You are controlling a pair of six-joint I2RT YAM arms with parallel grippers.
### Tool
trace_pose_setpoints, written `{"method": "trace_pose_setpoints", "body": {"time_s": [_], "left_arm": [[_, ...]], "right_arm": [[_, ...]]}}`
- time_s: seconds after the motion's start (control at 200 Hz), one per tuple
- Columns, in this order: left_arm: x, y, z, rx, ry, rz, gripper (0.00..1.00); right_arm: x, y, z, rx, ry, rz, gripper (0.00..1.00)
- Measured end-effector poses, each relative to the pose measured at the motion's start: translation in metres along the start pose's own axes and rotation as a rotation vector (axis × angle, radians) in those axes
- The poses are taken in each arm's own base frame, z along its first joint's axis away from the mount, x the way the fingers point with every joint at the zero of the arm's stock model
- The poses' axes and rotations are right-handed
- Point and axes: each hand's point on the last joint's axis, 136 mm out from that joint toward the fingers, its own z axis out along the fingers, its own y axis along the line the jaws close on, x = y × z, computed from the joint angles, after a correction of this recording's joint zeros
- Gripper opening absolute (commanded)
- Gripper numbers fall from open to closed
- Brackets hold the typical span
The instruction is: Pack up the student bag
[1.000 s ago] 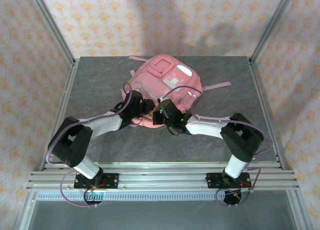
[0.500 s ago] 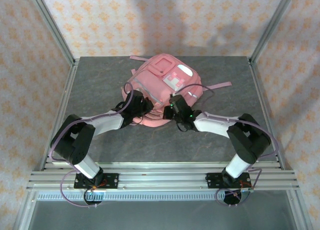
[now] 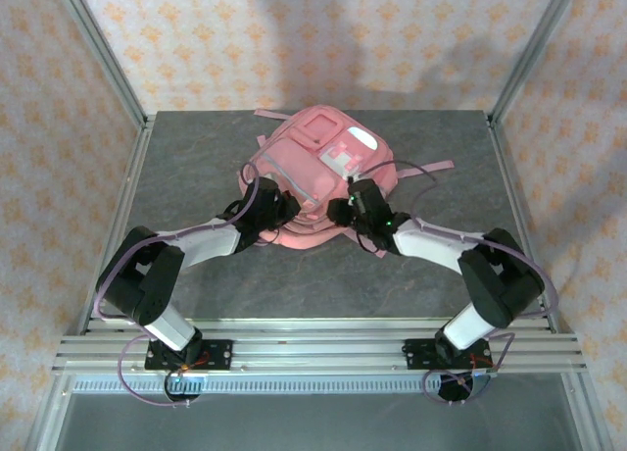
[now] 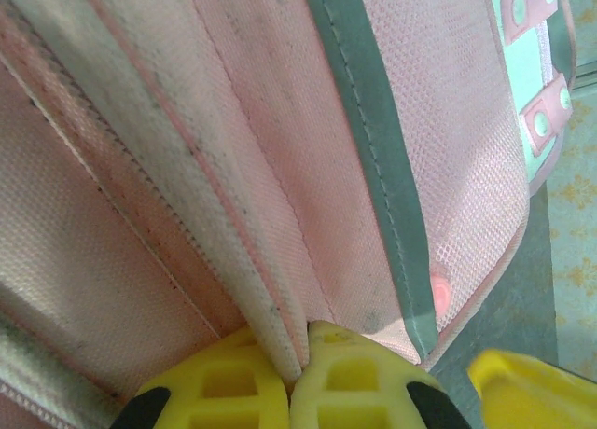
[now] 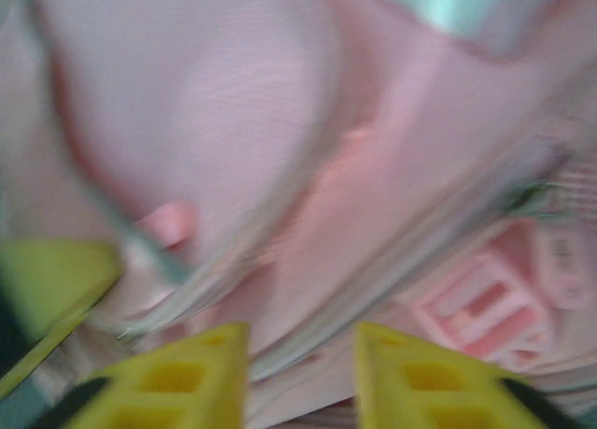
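From above, the student bag [image 3: 323, 162] is lying on the table [image 3: 196, 167], with the left gripper [image 3: 286, 214] and right gripper [image 3: 340, 211] both crowding its near edge. Left wrist view: fingertips [image 4: 350, 366] are clamping a fold of pink fabric beside the grey zip trim [image 4: 370, 149], probably anchoring the bag. Right wrist view, blurred: fingers [image 5: 201, 373] are standing parted against the fabric, gripping nothing I can see.
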Motion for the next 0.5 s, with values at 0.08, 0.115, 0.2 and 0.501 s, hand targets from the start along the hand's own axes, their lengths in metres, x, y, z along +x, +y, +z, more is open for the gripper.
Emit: {"method": "trace_pose_setpoints", "body": {"time_s": [0.08,0.115,0.2,0.501], "left_arm": [[0.001,0.0,0.0,0.003,0.005,0.0,0.0],[0.001,0.0,0.0,0.004,0.006,0.0,0.0],[0.0,-0.002,-0.001,0.009,0.006,0.0,0.0],[-0.001,-0.005,-0.003,0.018,0.004,-0.001,0.0]], "right_arm": [[0.004,0.023,-0.005,-0.071,0.001,-0.063,0.49],[0.005,0.029,-0.005,-0.091,0.001,-0.082,0.5],[0.009,0.033,-0.002,-0.106,0.007,-0.122,0.53],[0.027,0.026,0.017,-0.08,0.035,-0.285,0.54]]}}
